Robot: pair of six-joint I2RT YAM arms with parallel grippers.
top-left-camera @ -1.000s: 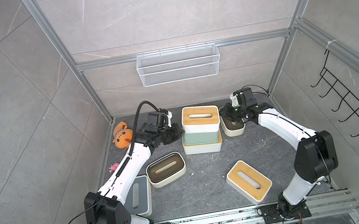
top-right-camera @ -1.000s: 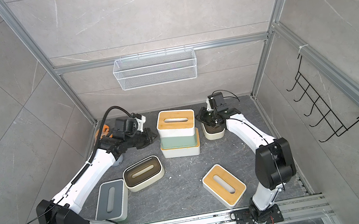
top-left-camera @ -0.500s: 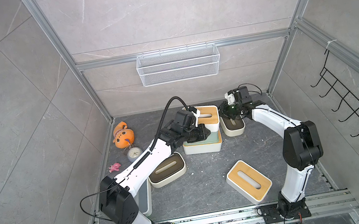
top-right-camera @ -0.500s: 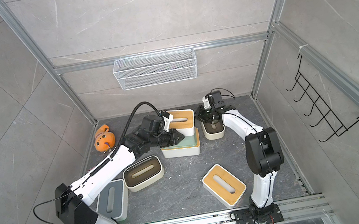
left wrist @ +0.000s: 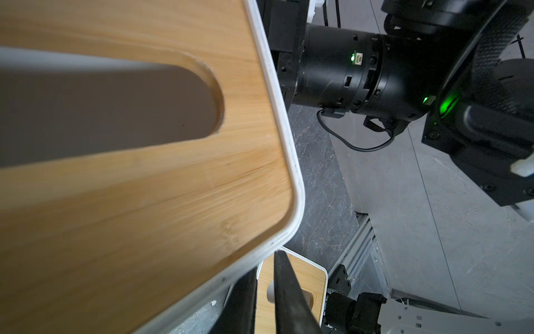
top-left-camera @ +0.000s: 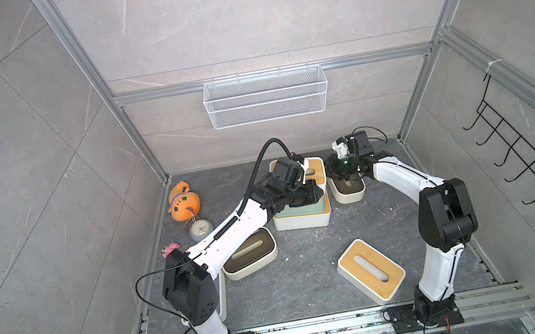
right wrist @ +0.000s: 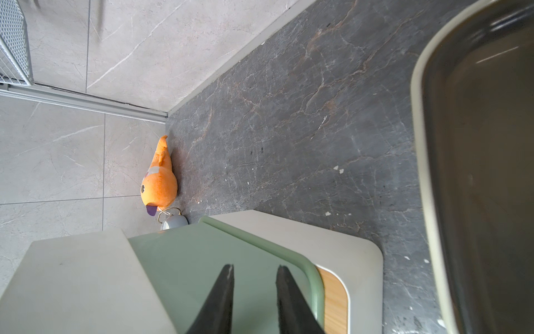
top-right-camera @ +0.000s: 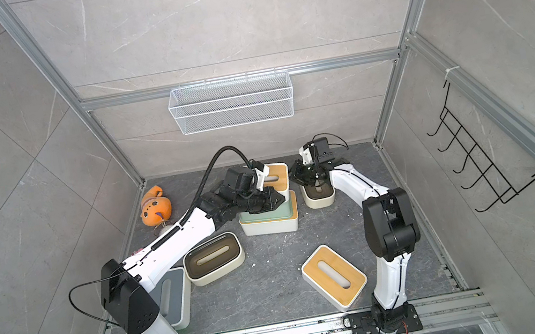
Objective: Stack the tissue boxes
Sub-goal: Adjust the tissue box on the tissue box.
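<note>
The job looks a little under half done, with three of the seven boxes stacked: a white bottom box [top-left-camera: 303,222] with a wood lid sits on the floor [top-left-camera: 314,277], the green box [top-right-camera: 266,215] rests on it, and a white top box [left wrist: 144,202] with a wood lid rests on the green one. The left claw [top-right-camera: 279,199] lies low along the near side of this pile, over the green lid and hard by the top box's long wall near a corner; whether it touches the wall I cannot tell. Its fingers [left wrist: 287,295] are all but closed, only a thin slit between them, and they hold nothing; I take it to be squaring up the top box rather than carrying anything. The right claw [right wrist: 255,267] hangs at the other side of the pile, its tips pointing at the green lid, with a cream box [top-left-camera: 349,192] under a brown lid just below it; its fingers are part open and empty. Four boxes are left on the floor: that cream one beneath the right claw, a second cream box [top-right-camera: 213,259] back along the left claw's own forearm, a grey-lidded box [top-right-camera: 169,294] farther back by that arm's base, and a wood-lidded box [top-left-camera: 371,270] well apart from both claws, nearer the right arm's base.
</note>
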